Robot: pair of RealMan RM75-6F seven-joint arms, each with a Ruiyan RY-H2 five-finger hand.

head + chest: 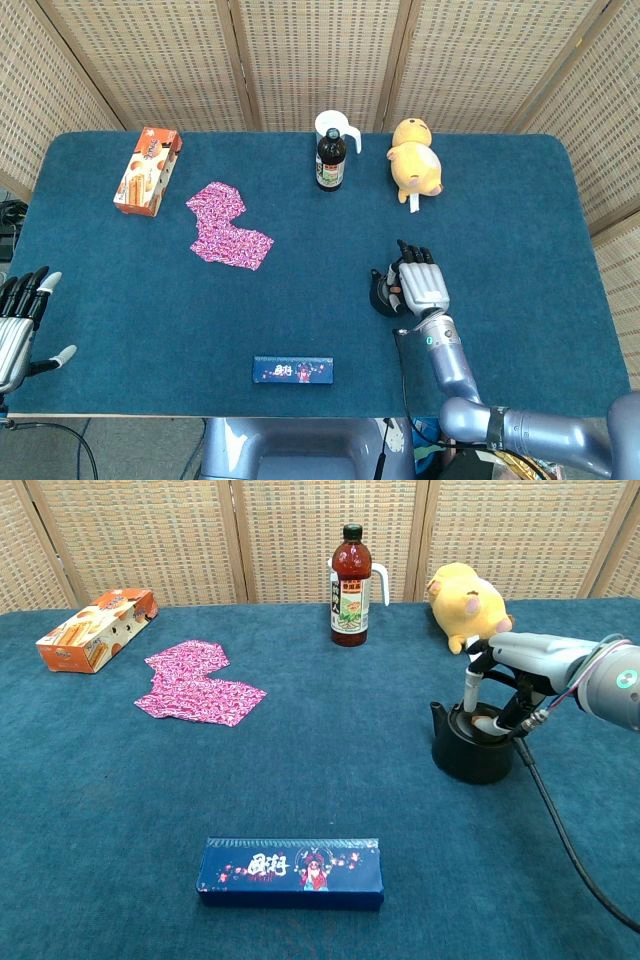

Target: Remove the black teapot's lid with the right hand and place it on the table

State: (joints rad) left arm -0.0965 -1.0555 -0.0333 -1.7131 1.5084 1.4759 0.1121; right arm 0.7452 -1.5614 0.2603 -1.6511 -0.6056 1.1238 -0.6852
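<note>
The robot's right hand is right on top of the round black teapot, fingers down around its lid, but I cannot tell if they grip it.

Bare cloth rings the teapot; plush toy sits well behind.

Matt black teapot, silvery metal-look right hand, napped blue cloth table, woven cane screens.
</note>
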